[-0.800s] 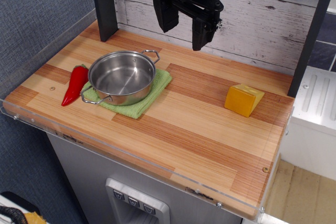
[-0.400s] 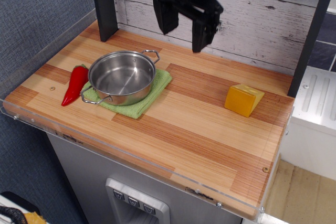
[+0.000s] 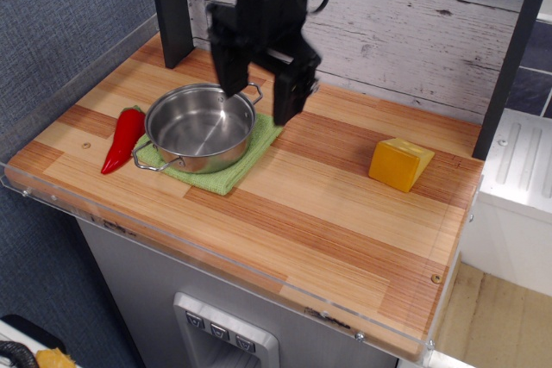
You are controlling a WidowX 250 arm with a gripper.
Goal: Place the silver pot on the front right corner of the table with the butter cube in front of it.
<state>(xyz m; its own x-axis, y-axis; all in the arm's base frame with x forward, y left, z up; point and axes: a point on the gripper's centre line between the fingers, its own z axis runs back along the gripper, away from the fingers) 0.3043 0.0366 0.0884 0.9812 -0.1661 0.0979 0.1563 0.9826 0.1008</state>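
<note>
The silver pot (image 3: 200, 127), left of centre in the frame: a shallow, round vessel of polished stainless steel, its interior mirror-bright and holding nothing. Two thin wire loop handles project from the rim, one toward the upper right, one toward the lower left. The pot rests on a green cloth (image 3: 226, 161), itself lying on the table (image 3: 328, 230), a striped top of light and reddish-brown planks with a clear acrylic rim. A red chili pepper (image 3: 123, 139) lies just beside the pot's left wall. The butter cube (image 3: 400, 164), a smooth yellow-orange wedge, sits well apart at the right of the frame. The black gripper (image 3: 257, 100) hangs over the pot's upper-right rim, jaws spread apart, grasping nothing.
</note>
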